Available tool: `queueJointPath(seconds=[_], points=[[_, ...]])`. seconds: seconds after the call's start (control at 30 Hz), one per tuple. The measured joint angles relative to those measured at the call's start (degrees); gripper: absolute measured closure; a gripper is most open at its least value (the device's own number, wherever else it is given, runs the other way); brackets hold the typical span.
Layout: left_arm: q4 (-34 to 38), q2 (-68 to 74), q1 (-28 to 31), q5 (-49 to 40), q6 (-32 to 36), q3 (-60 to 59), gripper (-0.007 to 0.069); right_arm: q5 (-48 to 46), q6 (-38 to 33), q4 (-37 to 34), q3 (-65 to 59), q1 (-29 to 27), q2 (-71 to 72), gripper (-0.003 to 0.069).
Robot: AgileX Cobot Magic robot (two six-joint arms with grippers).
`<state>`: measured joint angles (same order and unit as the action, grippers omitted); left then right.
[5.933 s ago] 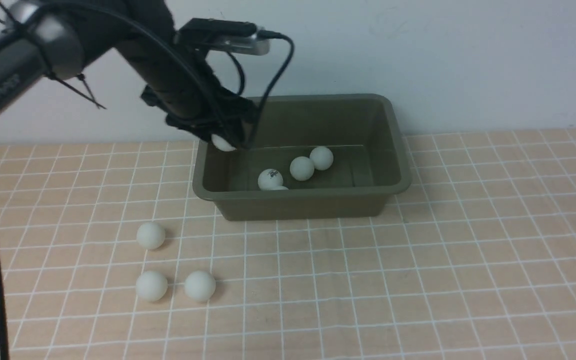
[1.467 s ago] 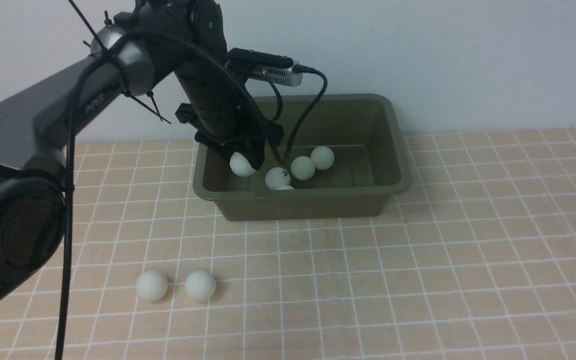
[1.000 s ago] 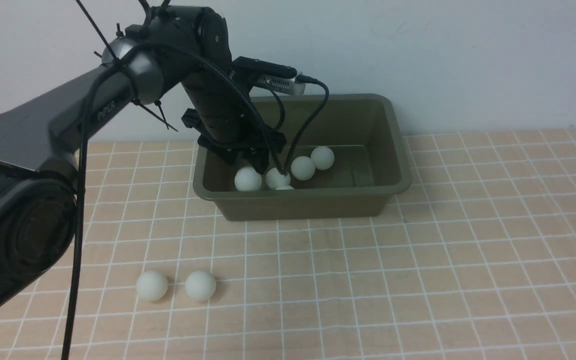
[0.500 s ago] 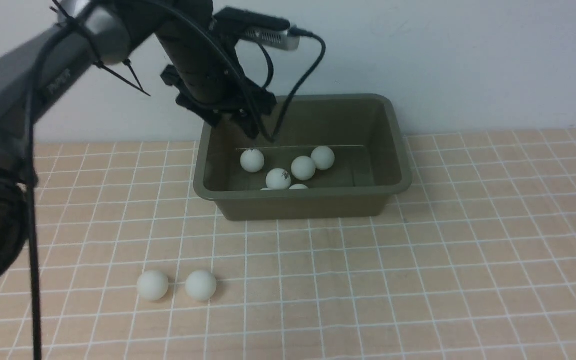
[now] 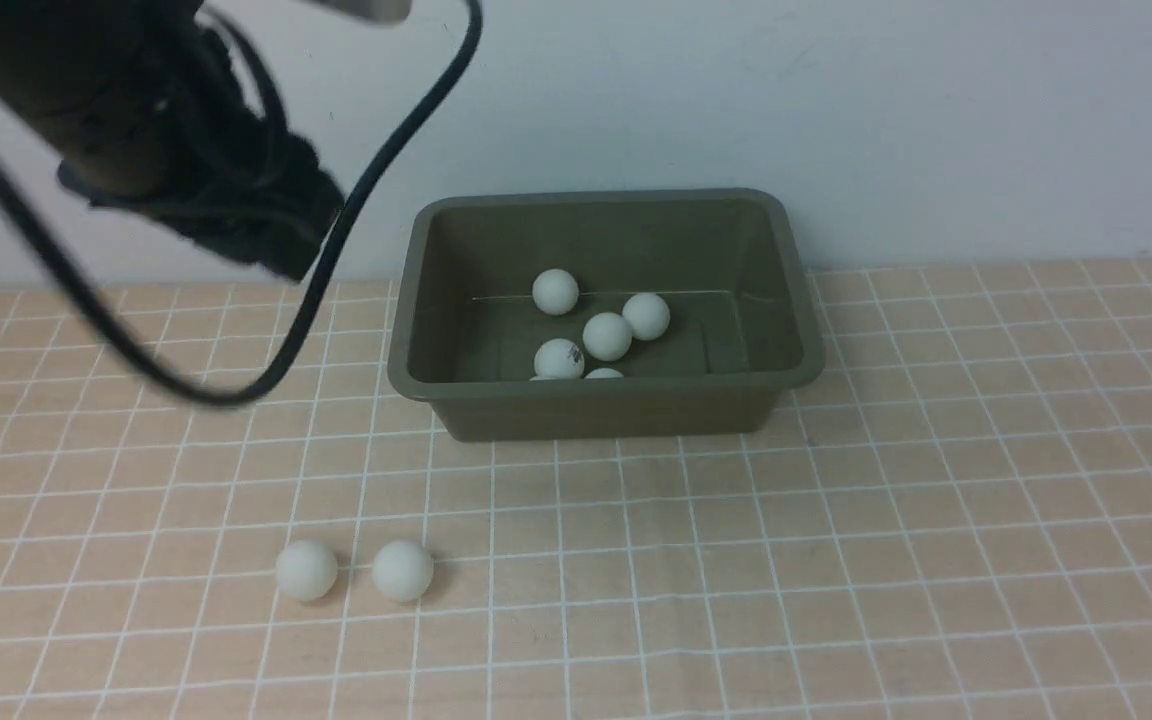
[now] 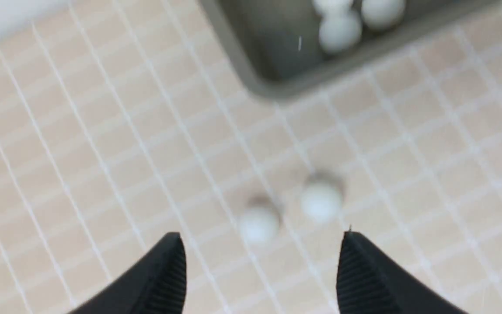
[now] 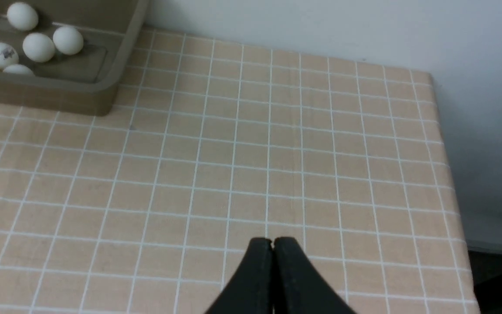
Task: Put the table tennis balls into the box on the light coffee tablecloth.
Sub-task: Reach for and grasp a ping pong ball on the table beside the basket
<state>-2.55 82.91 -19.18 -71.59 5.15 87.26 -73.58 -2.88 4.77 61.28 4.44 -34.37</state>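
Note:
The olive-green box (image 5: 604, 415) stands on the light coffee tablecloth (image 5: 836, 550) near the back wall. Several table tennis balls lie inside it, among them one by the far wall (image 5: 555, 291) and one with a dark mark (image 5: 558, 358). Two more balls (image 5: 306, 570) (image 5: 402, 570) rest side by side on the cloth at the front left. My left arm (image 5: 166, 150) is blurred, high up and left of the box. In the left wrist view my left gripper (image 6: 262, 236) is open and empty above those two balls (image 6: 259, 223) (image 6: 320, 200). My right gripper (image 7: 273, 240) is shut and empty.
The white wall rises right behind the box. In the right wrist view the cloth's right edge (image 7: 445, 174) drops off to a dark floor. A black cable (image 5: 336, 240) loops down from my left arm beside the box's left end.
My left gripper let its ball go inside the box, then rose and swung left, clear of the box. The dropped ball rolled toward the far wall. The right gripper moved only slightly.

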Motion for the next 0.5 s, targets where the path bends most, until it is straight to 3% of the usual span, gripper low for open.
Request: queueJointPath(seconds=[0.23, 0.5], points=[[-0.15, -3.45, 0.06, 10.94, -0.97, -18.23, 0.0242, -0.04, 0.0, -2.59, -2.49, 0.0, 0.0, 0.0677], [0.24, 5.58, 6.24, 21.94, -9.05, -23.55, 0.0242, -0.04, -3.45, -6.39, -2.48, 0.0, 0.0, 0.0677]])
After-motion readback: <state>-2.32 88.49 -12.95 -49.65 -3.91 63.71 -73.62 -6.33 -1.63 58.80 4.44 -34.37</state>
